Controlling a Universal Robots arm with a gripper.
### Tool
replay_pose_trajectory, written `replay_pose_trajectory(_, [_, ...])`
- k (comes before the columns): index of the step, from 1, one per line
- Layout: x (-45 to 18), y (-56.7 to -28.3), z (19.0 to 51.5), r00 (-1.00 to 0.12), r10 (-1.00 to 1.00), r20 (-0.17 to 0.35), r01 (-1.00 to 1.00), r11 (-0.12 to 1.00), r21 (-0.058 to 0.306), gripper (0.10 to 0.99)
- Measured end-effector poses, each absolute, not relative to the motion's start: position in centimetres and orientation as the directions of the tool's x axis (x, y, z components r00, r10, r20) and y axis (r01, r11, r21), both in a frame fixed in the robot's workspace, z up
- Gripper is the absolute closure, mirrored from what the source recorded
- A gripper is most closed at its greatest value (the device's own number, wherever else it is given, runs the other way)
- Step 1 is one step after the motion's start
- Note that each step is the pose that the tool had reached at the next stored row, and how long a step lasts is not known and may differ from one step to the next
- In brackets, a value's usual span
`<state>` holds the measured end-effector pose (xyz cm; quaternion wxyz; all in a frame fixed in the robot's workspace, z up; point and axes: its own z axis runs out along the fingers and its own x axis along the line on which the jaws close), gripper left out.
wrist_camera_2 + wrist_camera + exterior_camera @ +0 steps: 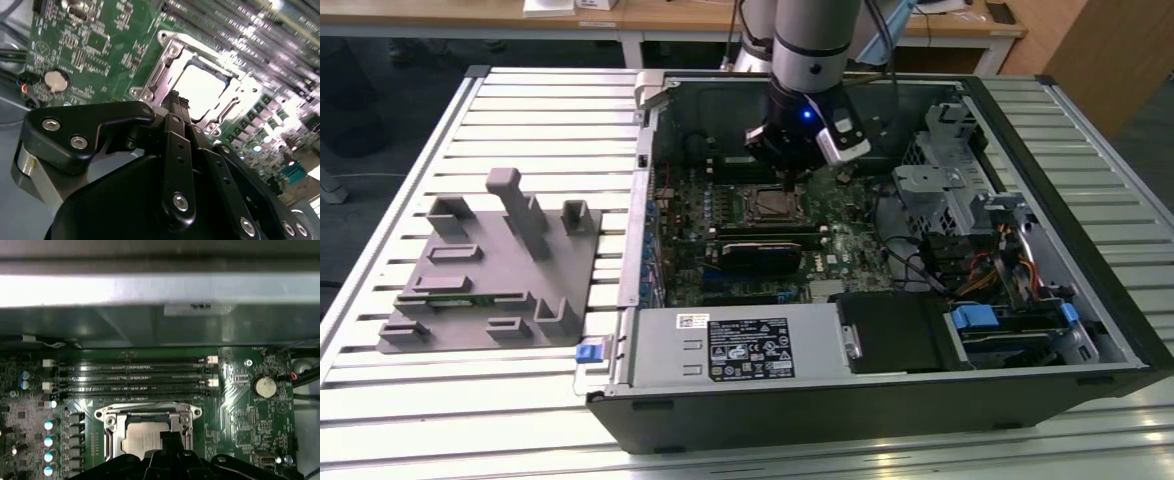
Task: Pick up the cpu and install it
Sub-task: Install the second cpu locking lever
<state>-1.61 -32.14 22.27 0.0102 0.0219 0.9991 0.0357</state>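
The cpu, a pale silvery square, lies flat inside the metal-rimmed socket frame on the green motherboard. In the second wrist view the cpu shows bright within the socket frame. My gripper hangs just over the cpu's edge, its black fingers drawn together with nothing between them. Its tip covers part of the cpu's corner. In the exterior view my gripper is down inside the open computer case, right above the socket.
Memory slots run beside the socket, a coin battery sits nearby. The case wall, drive cage and power supply hem the board in. A grey tray lies on the slatted table at the exterior view's left.
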Motion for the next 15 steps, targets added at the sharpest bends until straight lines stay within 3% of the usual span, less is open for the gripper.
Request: replay_pose_trajectory(15, [-1.6, -33.6, 23.4, -0.999, 0.044, 0.012, 0.045, 0.996, 0.072, 0.969])
